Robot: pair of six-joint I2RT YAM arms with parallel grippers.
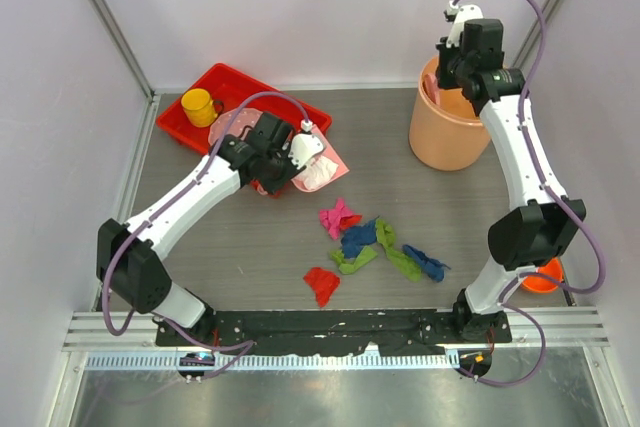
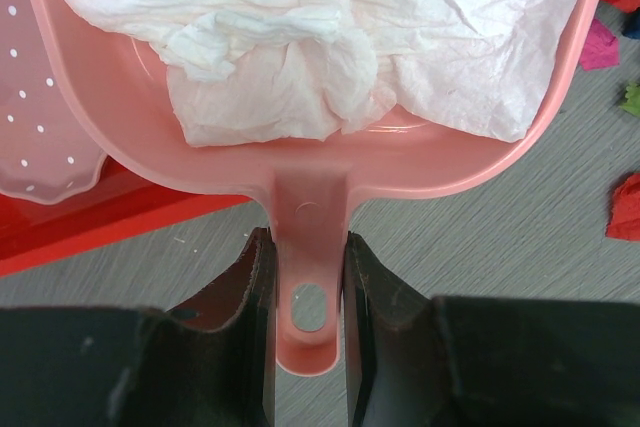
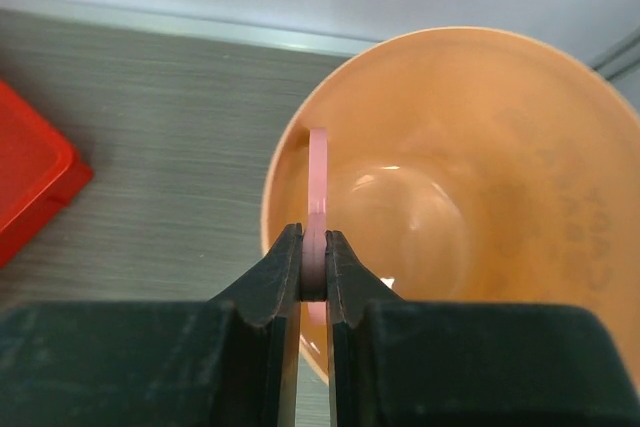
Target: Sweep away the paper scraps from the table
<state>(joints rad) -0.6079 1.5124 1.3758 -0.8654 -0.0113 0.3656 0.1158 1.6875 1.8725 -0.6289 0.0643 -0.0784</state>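
Table (image 1: pixel 230 247) looks dark grey, white walls (image 1: pixel 330 7) around; paper scraps (image 1: pixel 362 237) at its middle. Left gripper (image 2: pixel 307 242) pinches dustpan (image 2: pixel 320 162) handle. Right gripper (image 3: pixel 313 237), at 1 o'clock, pinches something pink (image 3: pixel 318 167), edge-on, unclear.

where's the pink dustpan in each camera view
Top external: dustpan left of centre, beside the red tray.
Left wrist: fills the top, white paper in it, handle between the left gripper fingers.
Right wrist: not in it; the right gripper pinches a thin pink strip.
Shared landmark: red tray, lower left in left wrist, left edge in right wrist.
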